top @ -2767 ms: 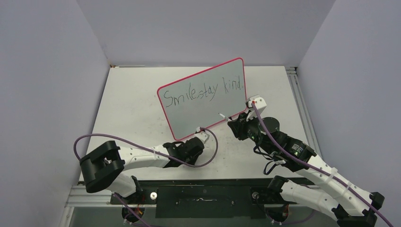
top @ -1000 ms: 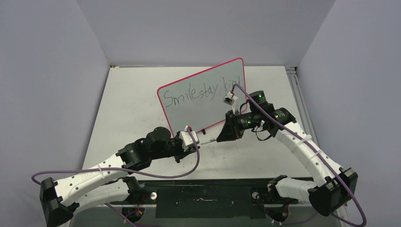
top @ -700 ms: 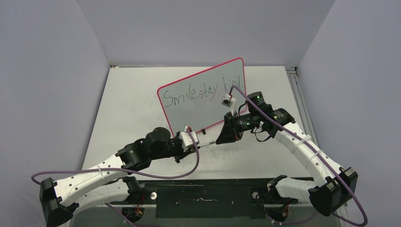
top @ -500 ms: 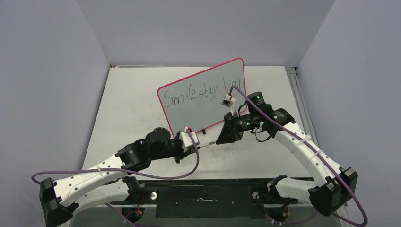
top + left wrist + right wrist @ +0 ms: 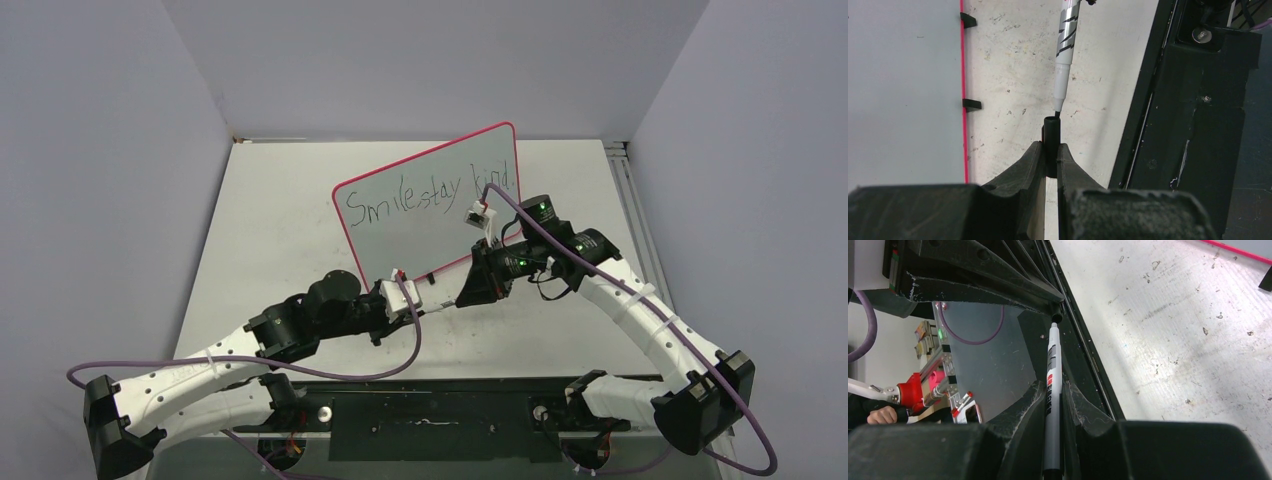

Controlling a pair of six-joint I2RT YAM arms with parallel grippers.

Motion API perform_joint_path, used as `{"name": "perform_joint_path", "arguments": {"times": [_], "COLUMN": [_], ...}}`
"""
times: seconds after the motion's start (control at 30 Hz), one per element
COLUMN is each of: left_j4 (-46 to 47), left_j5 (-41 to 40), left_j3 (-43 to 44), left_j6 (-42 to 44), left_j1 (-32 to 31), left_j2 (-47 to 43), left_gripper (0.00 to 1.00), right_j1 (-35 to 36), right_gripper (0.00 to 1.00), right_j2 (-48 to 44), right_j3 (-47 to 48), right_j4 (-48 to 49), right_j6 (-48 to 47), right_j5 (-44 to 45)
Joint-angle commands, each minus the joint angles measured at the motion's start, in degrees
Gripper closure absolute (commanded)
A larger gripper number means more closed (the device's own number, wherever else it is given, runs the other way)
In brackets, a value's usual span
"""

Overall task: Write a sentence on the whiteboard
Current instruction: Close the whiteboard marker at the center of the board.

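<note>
With the sentence seen written on the large pink-rimmed, grey-white whiteboard (image 5: 420,240) set mid-table, recapping is judged in hand: the white striped marker (image 5: 1066,45), clamped in the right gripper (image 5: 1053,390), is held tip-first at the black cap (image 5: 1050,130) pinched in the left gripper (image 5: 1050,150), so a straight, aligned push is called for.

The scuffed white bench (image 5: 280,220), flecked with dark marks, sits inside plain lilac-grey walls (image 5: 420,60). A black panel (image 5: 440,425) with screw heads runs along its near edge, and an aluminium rail (image 5: 640,230) along its right side. Beyond that edge, a red clamp (image 5: 910,387) sits on a metal frame.
</note>
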Motion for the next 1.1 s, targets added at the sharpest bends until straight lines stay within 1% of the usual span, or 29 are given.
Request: {"name": "perform_joint_path", "arguments": {"times": [0.0,1.07], "left_j4": [2.49,3.43], "left_j5": [0.74,1.6], "left_j3": [0.17,-0.27], "left_j6": [0.51,0.99], "left_j1": [-0.4,-1.42], "left_j2": [-1.13,-2.27], "left_gripper": [1.0,1.0], "right_j1": [0.46,1.4], "right_gripper": [0.95,0.95], "right_j2": [0.38,1.58], "right_j3": [0.88,0.35], "right_j4": [0.75,1.41], "right_j6": [-1.18,-1.57], "right_j5": [-0.27,-2.52]}}
